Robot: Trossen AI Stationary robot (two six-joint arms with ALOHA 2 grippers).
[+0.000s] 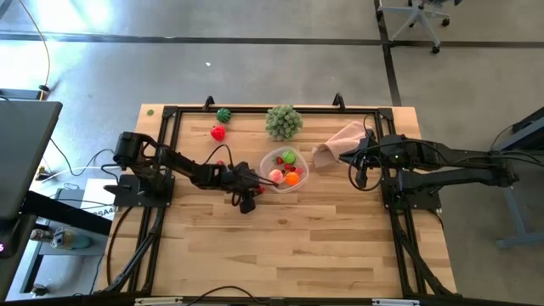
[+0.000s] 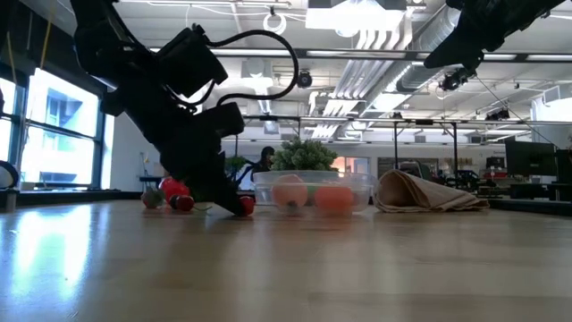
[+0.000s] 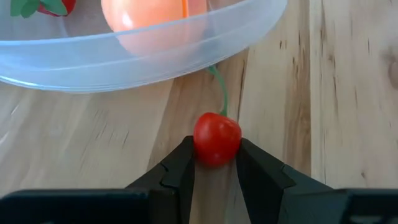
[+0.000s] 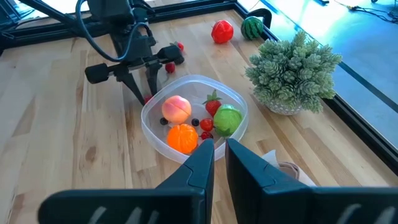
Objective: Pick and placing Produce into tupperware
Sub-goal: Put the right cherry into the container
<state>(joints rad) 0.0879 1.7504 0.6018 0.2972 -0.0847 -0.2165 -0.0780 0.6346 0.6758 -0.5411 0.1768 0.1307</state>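
A small red cherry [image 3: 216, 138] with a green stem lies at the table top, just outside the clear round tupperware [image 3: 143, 62]. My left gripper [image 3: 216, 152] is shut on it, beside the tupperware's near-left wall [image 1: 269, 178]. The tupperware [image 4: 194, 118] holds a peach, an orange piece, a green piece, a strawberry and small red bits. A red piece [image 1: 218, 133] and a dark green piece [image 1: 223, 115] rest on the table at the far left. My right gripper [image 4: 219, 155] hangs shut above the table, right of the tupperware, touching nothing. My left gripper pinches the cherry's round body [image 3: 205, 149] between its two fingertips [image 3: 180, 165], one on each side. The fingers slant down from the table's left. The stem [image 3: 222, 96] points away from the fingers toward the tupperware's wall. The cherry sits at the level of the table top.
A pale green leafy ball [image 1: 284, 121] stands just behind the tupperware. A pink cloth [image 1: 340, 143] lies bunched to its right, under my right arm. Two more small red pieces [image 4: 169, 67] lie near my left arm. Bare wood spreads across the near half.
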